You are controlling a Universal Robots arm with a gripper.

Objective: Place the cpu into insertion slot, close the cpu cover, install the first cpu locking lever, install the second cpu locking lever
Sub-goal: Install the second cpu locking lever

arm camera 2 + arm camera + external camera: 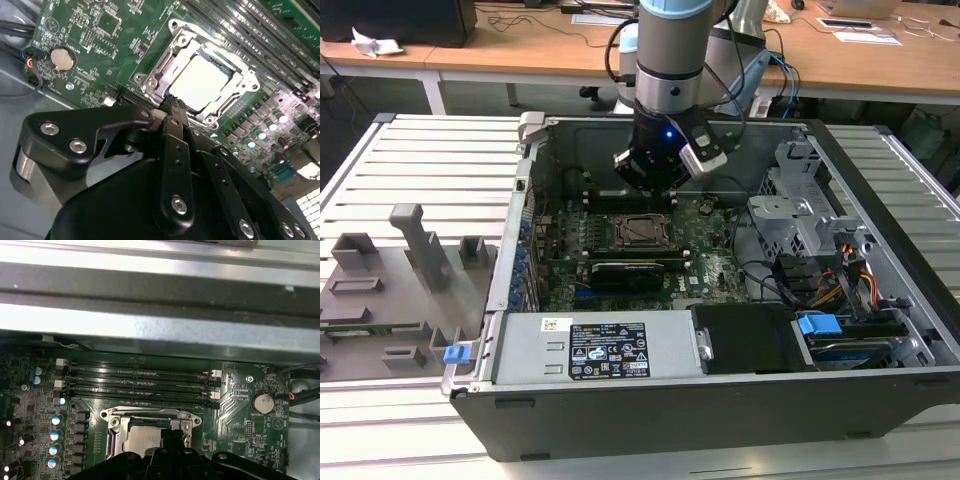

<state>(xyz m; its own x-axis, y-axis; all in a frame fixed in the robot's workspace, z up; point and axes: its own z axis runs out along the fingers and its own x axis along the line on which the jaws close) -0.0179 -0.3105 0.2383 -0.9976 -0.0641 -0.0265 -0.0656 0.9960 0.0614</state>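
The cpu [202, 82], a pale silvery square chip, lies flat in the insertion slot [642, 231] on the green board inside the open computer case. The cpu cover [153, 76], a metal frame plate, lies down around the chip, and the chip's face shows through its opening. In the first wrist view the cpu [141, 438] and the cover's bar [150, 415] sit just beyond my fingers. My gripper [171, 103] is shut, its tips at the edge of the socket frame, with nothing seen between them. In the exterior view the gripper [655, 190] hangs just above the socket's far side.
Long black memory slots [140, 382] run beside the socket, next to the case's metal wall [150, 325]. A coin cell [62, 58] sits on the board. A black card [625, 270], a power supply [590, 350] and a drive cage [800, 210] surround the board. Grey fixtures [400, 280] stand outside the case.
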